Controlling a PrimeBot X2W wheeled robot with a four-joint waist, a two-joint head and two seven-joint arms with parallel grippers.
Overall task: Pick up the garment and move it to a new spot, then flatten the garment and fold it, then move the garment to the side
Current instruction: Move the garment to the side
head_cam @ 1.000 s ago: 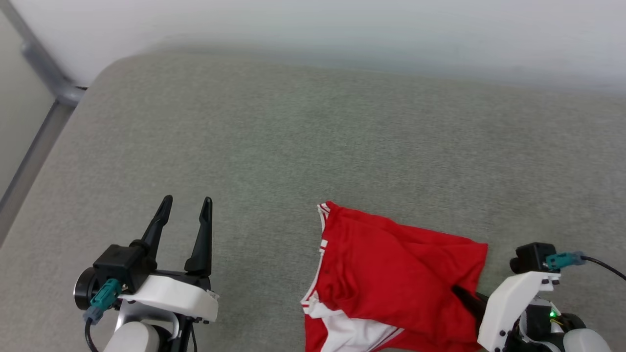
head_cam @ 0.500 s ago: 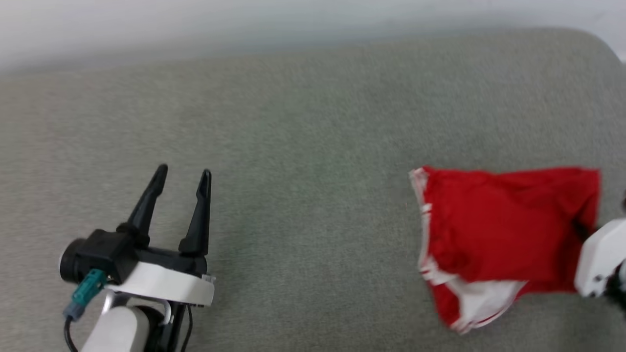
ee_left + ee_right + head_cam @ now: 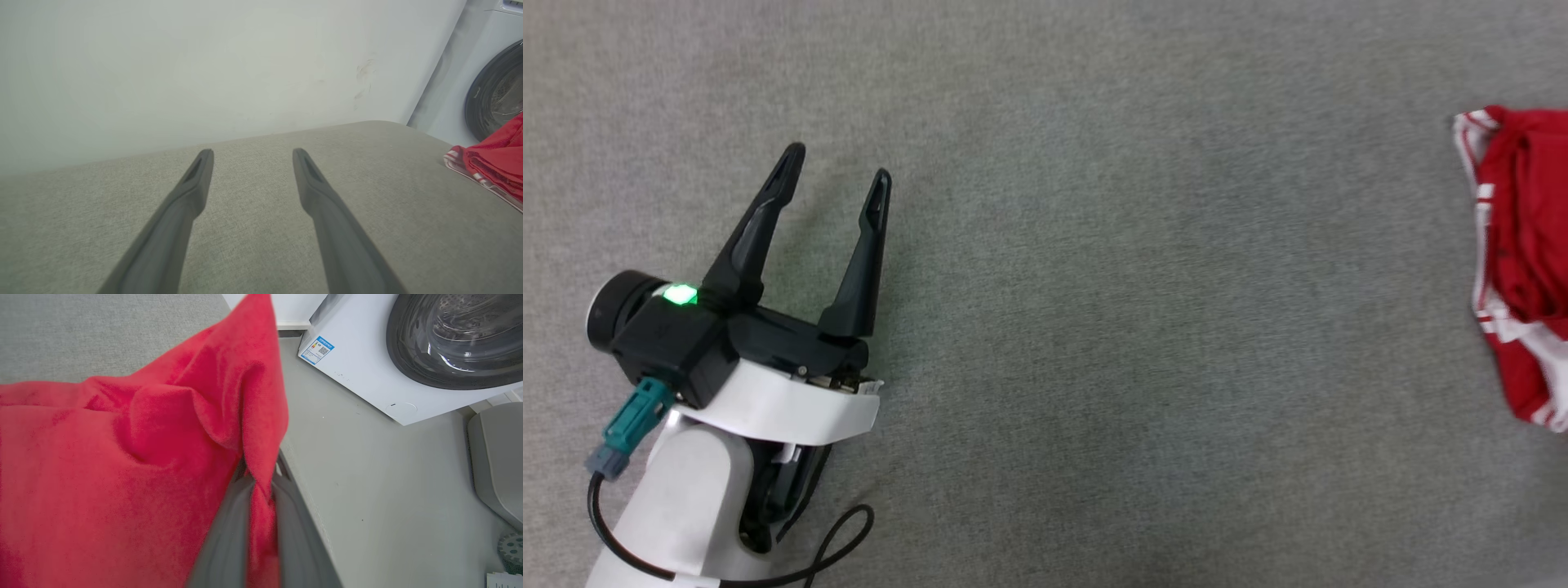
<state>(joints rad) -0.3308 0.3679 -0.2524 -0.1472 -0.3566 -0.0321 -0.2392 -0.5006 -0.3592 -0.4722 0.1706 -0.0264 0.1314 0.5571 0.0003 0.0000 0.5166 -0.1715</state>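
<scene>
Right wrist view: garment clamped in the right gripper.
Red cloth bunches up between the closed fingers, near the right end of the grey cushion, with a washer beyond. Well apart from it, the left gripper hovers over the cushion, fingers spread and empty.

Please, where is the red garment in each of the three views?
Head view: garment at right edge, upper half.
Left wrist view: garment at right edge, before the washing machine.
Right wrist view: garment across left half, pinched in the right gripper.
Shared landmark: the grey cushion.
</scene>
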